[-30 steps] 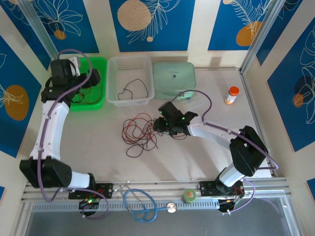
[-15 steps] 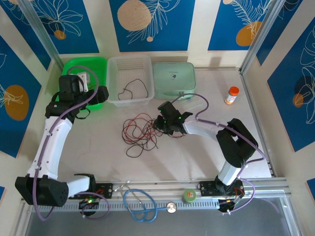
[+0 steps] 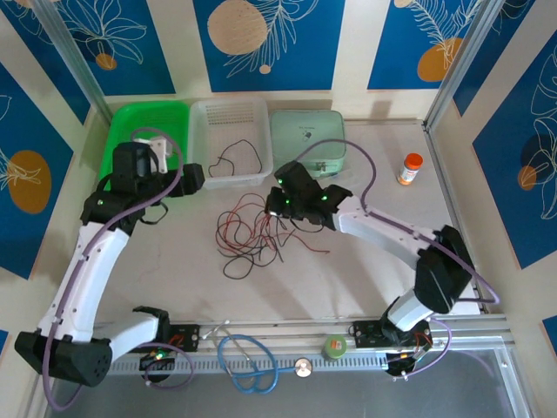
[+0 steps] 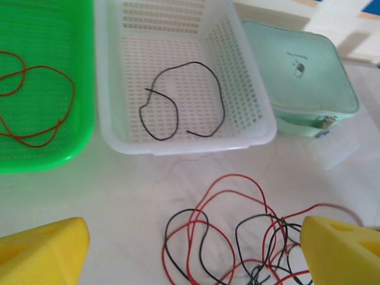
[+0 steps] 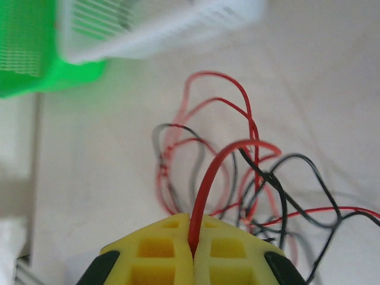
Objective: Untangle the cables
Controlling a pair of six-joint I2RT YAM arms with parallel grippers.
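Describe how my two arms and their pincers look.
Both the left arm and the right arm have white link shells and black joint housings, each trailed by a looping purple cable. Small green lights glow on the right wrist. The left pincer and right pincer have blocky yellow fingers; the right's show square recesses and black backing.

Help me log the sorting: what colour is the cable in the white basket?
The cable is black; left wrist view shows it best.
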